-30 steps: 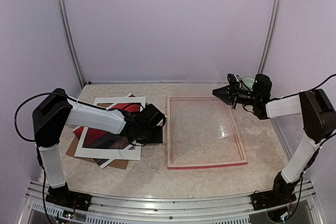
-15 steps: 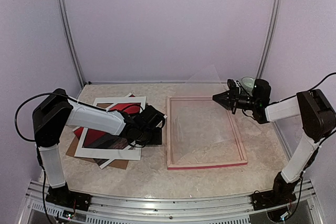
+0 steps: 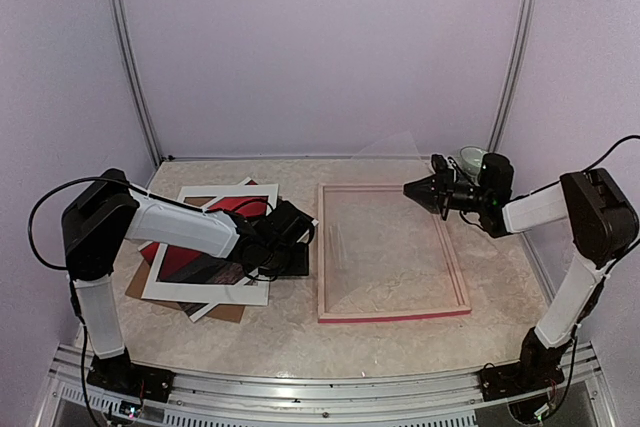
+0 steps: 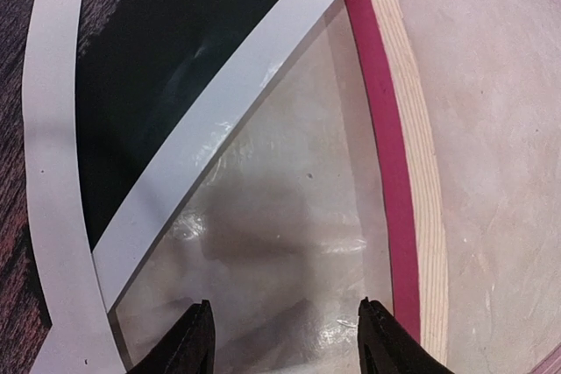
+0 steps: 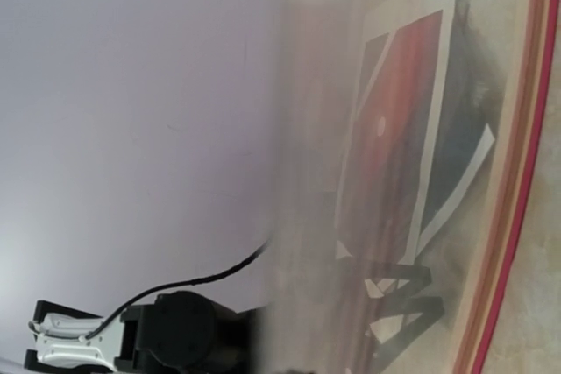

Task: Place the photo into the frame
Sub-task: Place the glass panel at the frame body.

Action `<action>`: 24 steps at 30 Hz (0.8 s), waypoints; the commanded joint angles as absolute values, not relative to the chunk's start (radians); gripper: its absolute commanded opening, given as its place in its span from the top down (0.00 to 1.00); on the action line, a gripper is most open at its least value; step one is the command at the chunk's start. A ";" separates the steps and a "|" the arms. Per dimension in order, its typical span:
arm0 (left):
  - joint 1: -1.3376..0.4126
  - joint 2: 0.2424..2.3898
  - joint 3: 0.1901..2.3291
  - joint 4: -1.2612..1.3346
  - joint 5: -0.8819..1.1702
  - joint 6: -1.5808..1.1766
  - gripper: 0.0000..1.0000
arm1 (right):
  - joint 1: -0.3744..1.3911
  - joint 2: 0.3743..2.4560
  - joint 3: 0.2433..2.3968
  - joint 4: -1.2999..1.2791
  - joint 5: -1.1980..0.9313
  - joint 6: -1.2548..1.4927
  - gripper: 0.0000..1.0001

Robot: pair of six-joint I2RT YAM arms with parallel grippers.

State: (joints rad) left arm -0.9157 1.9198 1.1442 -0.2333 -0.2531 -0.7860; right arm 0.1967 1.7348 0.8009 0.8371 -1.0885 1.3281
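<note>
Top view: my L gripper (image 3: 290, 234) sits left of centre, low over the pile of flat stuff. In the L wrist cam, my L gripper (image 4: 285, 343) shows two black fingertips (image 4: 197, 343) at the bottom edge. Jaws are about half apart with nothing between them and no grip on anything. The bare table top lies under the tips.

The photo (image 3: 243, 206) is in that pile, left half of the top view, flat on the table (image 3: 290, 347). It's red and dark, bordered by the white mat (image 3: 205, 292). A brown board (image 3: 228, 313) pokes out under the pile at the lower edge. The R wrist cam picks up the photo (image 5: 394, 102) too, red w/ a small white sun, upper right of that pic. In the L wrist cam a strip of the white mat (image 4: 219, 120) runs diagonally over the dark print.

The frame (image 3: 395, 315) lies flat right of centre, just beside the pile, pale wood rim up and pink along its near edge. In the L wrist cam the frame (image 4: 390, 172) rail runs down the right side, pink then pale wood.

My R gripper (image 3: 413, 189) is at the frame's upper right corner, tip pointing left. A clear sheet (image 3: 380, 217) leans up out of the frame, and my tip is right at its raised edge. The jaws look narrow from above. The R wrist cam is blurred by the sheet w/ no fingers showing, so I can't tell if I'm pinching it.
</note>
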 commanded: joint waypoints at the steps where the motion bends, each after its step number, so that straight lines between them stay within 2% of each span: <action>1: -0.917 1.904 1.135 -0.219 -0.249 -0.801 0.44 | 0.209 1.763 0.818 0.845 -1.111 1.319 0.86; 10: -0.920 1.900 1.130 -0.218 -0.251 -0.804 0.44 | 0.204 1.774 0.839 0.803 -1.111 1.311 0.77; 24: -0.925 1.901 1.126 -0.206 -0.242 -0.808 0.44 | 0.197 1.736 0.874 0.530 -1.080 1.108 0.44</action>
